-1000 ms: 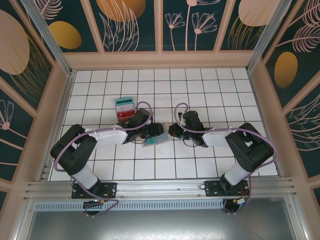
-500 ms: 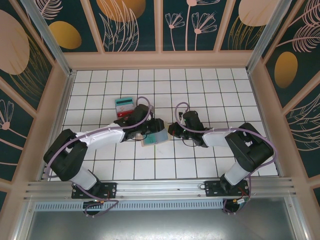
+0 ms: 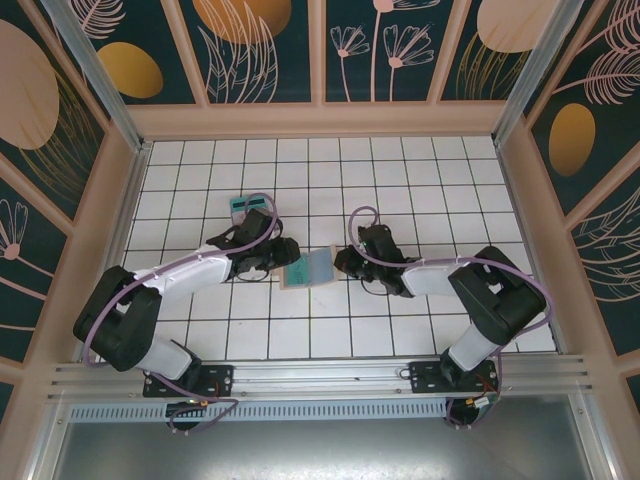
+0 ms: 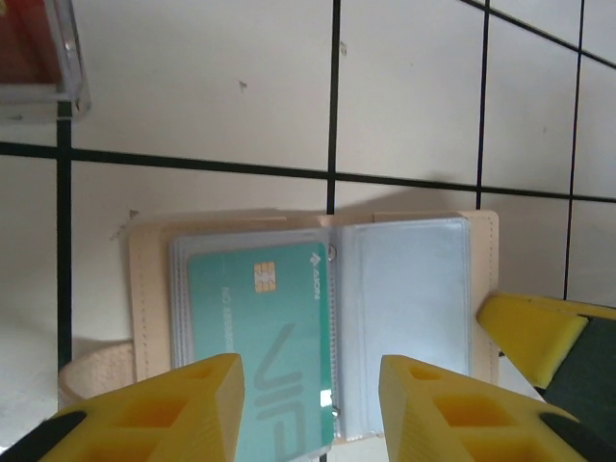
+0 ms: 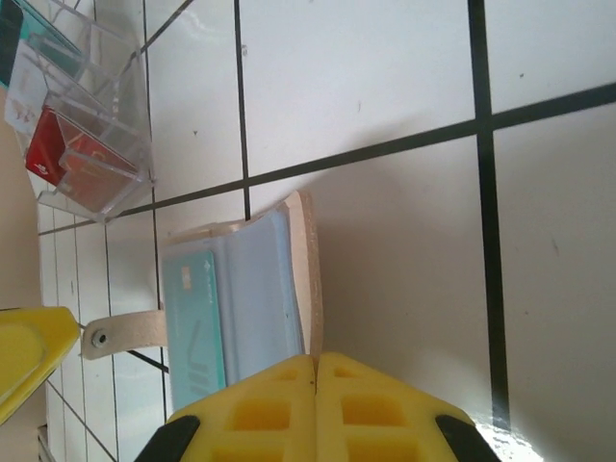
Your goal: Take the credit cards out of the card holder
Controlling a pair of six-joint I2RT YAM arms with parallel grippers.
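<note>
Between the spread fingers of the left gripper [image 4: 310, 404], the teal-green card [image 4: 255, 327] is seen, tucked in 1 sleeve of the opened card holder [image 4: 404, 289]. At the holder's far edge, the right gripper [image 5: 316, 380] is held with its 2 fingers pressed together. A clear box [image 5: 96, 115] containing a red card [image 5: 56, 154] is set nearby on the white tiled table [image 3: 400, 170], which is enclosed by dark floral walls [image 3: 270, 50].

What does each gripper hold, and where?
Left gripper holds nothing, open above the teal card. Right gripper, shut, pinches the card holder, at its edge.
</note>
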